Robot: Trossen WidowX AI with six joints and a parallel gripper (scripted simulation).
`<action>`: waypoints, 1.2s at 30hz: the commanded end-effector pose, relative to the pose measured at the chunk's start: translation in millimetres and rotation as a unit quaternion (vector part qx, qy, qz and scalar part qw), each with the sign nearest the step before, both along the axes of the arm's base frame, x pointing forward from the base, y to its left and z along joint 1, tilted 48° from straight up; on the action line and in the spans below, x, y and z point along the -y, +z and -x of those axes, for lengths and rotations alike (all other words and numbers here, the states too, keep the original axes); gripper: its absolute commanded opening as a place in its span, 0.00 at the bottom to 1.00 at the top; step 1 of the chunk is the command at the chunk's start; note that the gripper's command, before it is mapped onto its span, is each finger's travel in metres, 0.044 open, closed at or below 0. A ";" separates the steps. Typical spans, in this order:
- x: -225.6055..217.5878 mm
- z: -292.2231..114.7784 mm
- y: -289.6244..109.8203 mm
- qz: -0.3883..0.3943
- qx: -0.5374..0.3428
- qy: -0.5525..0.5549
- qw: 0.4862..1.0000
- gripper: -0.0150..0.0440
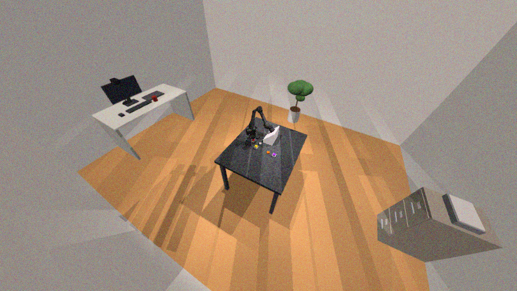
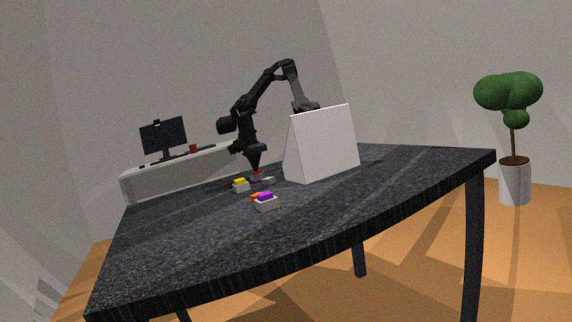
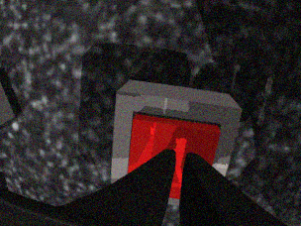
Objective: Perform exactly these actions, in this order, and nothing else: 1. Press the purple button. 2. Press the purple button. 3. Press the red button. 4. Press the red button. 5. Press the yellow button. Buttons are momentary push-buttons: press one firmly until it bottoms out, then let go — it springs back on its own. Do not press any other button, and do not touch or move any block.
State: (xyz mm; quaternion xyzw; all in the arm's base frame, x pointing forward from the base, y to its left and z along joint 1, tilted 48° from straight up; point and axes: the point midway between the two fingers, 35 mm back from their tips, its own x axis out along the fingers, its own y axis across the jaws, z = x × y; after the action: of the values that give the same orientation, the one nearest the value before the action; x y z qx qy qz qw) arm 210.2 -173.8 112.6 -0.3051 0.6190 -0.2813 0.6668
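My gripper [image 2: 256, 169] [image 3: 178, 163] is shut and empty, pointing down with its fingertips at the red button's cap. The red button [image 1: 253, 140] [image 2: 258, 171] [image 3: 144, 141] has a red cap in a grey housing; its near part is hidden behind the fingers in the wrist view. The cap looks low in the housing, but its exact depth is hard to tell. The yellow button [image 1: 256, 146] [image 2: 239, 181] stands close by, its cap raised. The purple button [image 1: 274, 154] [image 2: 265, 195] stands farther toward the exterior camera, its cap raised.
An orange block [image 1: 268, 152] [image 2: 254, 196] lies beside the purple button, partly hidden behind it in the exterior view. A small white block [image 1: 260, 143] [image 2: 268, 179] lies near the red button. A large white wedge-shaped screen [image 1: 270, 138] [image 2: 324, 144] stands beside the arm on the dark table [image 1: 253, 168] [image 2: 180, 248].
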 end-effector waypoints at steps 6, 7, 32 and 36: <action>-0.6 1.0 -2.7 -0.003 -0.005 0.002 1.000 0.29; -0.6 1.0 -2.7 -0.003 -0.005 0.002 1.000 0.29; -91.4 -25.6 43.3 -0.009 -0.011 0.007 1.000 0.29; -118.4 -59.5 17.3 -0.010 -0.016 0.011 1.000 0.29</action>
State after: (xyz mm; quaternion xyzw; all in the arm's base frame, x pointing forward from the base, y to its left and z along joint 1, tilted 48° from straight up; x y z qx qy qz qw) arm 248.7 -73.9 147.4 -0.3086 0.6268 -0.2676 0.6636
